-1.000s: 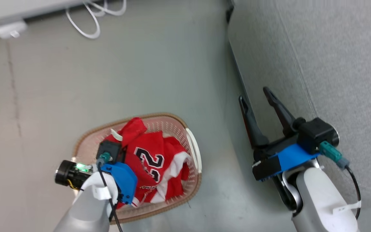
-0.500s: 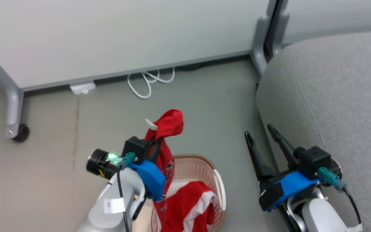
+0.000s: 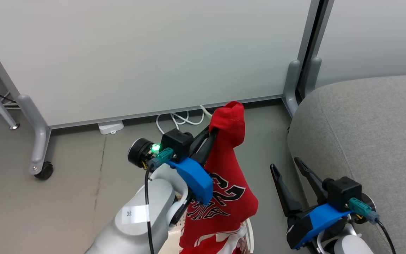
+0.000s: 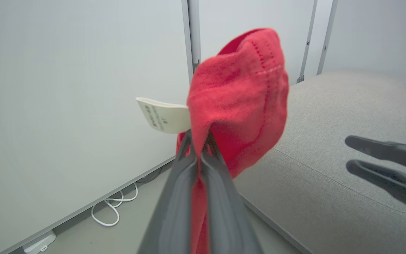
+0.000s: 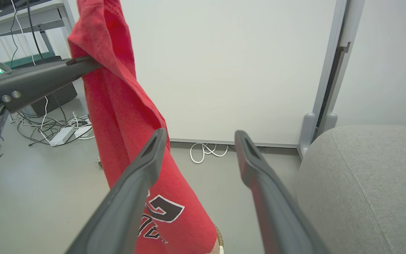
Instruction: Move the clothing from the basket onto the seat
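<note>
Head view gives us the grey seat (image 3: 365,141) at our right, and left of it the red jersey (image 3: 233,201) hanging down over the basket (image 3: 249,233), whose white handle peeks out at the bottom edge. Our left gripper (image 3: 213,134) is pinched tight on a fold near the jersey's top, while our right gripper (image 3: 284,163) stands with fingers spread wide, holding nothing, just beside the seat's edge.

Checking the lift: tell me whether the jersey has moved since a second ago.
Yes: the jersey has risen from the basket, hanging from left gripper.
</note>
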`<state>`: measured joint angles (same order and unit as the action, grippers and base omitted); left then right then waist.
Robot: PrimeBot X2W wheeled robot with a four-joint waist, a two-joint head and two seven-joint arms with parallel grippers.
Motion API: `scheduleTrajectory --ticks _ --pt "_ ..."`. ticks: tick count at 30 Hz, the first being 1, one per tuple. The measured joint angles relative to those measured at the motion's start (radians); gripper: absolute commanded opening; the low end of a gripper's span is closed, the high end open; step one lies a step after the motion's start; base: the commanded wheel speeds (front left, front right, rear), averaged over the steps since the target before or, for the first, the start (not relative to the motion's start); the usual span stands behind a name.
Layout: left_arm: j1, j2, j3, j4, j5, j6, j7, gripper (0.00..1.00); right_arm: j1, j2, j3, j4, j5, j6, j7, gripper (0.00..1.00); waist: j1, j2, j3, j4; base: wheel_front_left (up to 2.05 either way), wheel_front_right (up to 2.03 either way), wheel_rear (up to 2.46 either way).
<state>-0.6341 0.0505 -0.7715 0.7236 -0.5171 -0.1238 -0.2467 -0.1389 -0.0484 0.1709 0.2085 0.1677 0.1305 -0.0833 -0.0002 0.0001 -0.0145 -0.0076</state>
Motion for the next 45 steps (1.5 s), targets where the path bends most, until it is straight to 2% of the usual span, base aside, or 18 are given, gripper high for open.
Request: scheduleTrajectory --ticks 14,21,29,34,45 --pt "-0.146 0.000 -0.174 -0.085 -0.223 0.066 0.015 0.00 0.021 0.000 -0.007 -0.023 0.001 0.000 0.029 1.00 0.0001 0.0000 -0.020 -0.008 0.00 0.00 0.00" --pt "-0.178 0.000 -0.239 -0.067 -0.280 0.088 0.006 0.00 0.024 0.000 -0.003 -0.027 0.003 0.000 0.034 1.00 0.0001 0.0000 -0.023 -0.012 0.00 0.00 0.00" --pt "-0.199 0.000 -0.289 -0.057 -0.331 0.092 -0.003 0.00 0.017 0.000 0.011 -0.012 0.000 0.000 0.050 1.00 0.0002 0.0000 -0.015 -0.010 0.00 0.00 0.00" --pt "-0.216 0.000 -0.330 -0.056 -0.354 0.096 -0.007 0.00 -0.045 0.000 0.030 0.048 -0.008 0.000 0.078 1.00 0.0002 -0.0001 -0.005 -0.004 0.00 0.00 0.00" --pt "-0.259 -0.001 -0.414 -0.081 -0.399 0.106 -0.011 0.00 -0.231 0.000 0.082 0.285 0.008 0.000 0.089 1.00 0.0002 0.0000 0.028 0.020 0.00 0.00 0.00"
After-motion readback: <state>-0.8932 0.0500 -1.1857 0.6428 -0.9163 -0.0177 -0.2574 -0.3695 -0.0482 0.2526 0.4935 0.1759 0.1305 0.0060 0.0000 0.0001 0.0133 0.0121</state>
